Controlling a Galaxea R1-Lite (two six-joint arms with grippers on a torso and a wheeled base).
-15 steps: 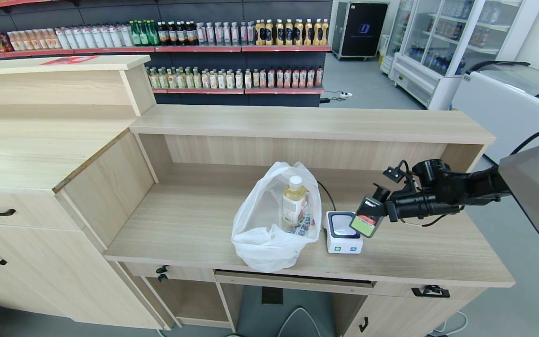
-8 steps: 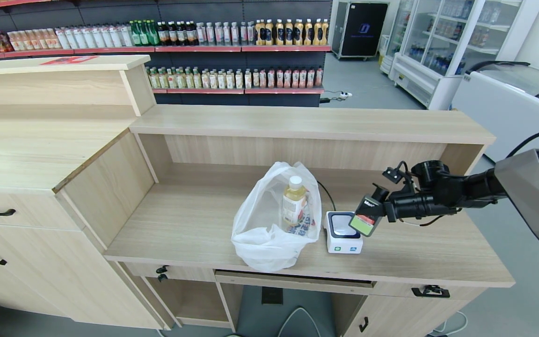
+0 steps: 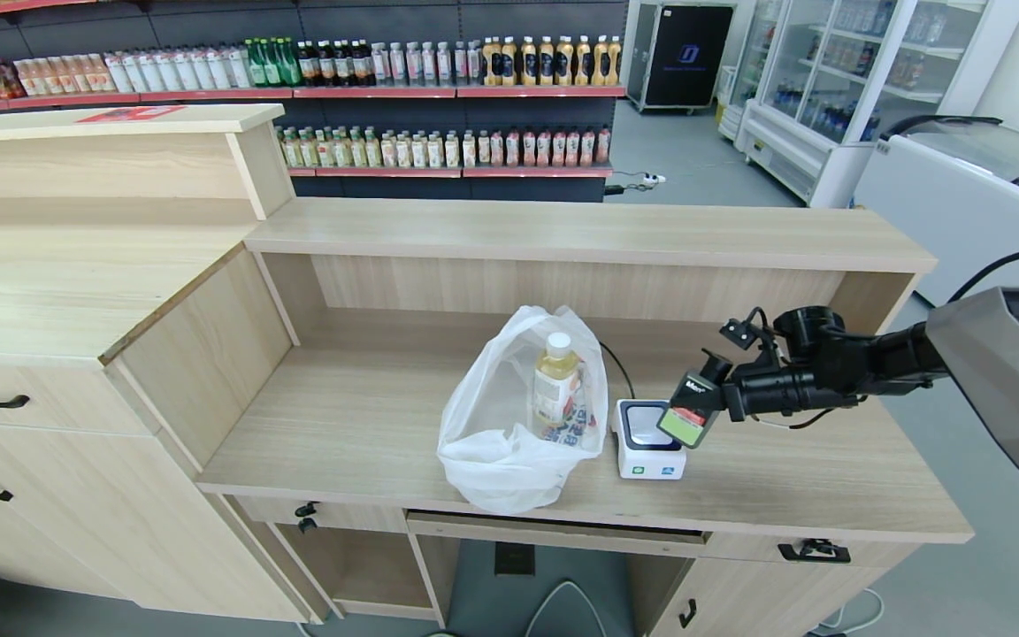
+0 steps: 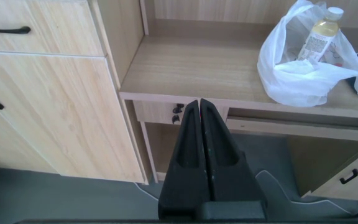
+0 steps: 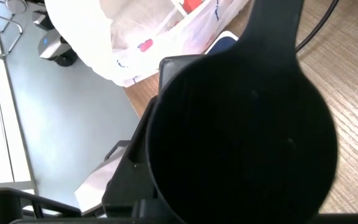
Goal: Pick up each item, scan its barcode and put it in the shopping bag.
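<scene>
Right of centre in the head view, the right tool (image 3: pixel 697 409) gripped a small item (image 3: pixel 688 427) with a red and green label, tilted just above the white scanner (image 3: pixel 648 456) on the surface (image 3: pixel 359 416). Left of the scanner, mid-frame, the shopping bag (image 3: pixel 487 442) stood open with a bottle (image 3: pixel 555 382) upright inside. In the left wrist view, the left tool (image 4: pixel 199 107) hung at centre frame, fingers pressed together on nothing, in front of the surface's front edge.

1. The right gripper (image 3: pixel 696 403) shifts slightly toward the robot's left and a touch lower, bringing the held item (image 3: pixel 686 425) a little farther over the scanner (image 3: pixel 647 440).
2. The right arm's grey housing (image 3: pixel 996 372) edges left with it.
</scene>
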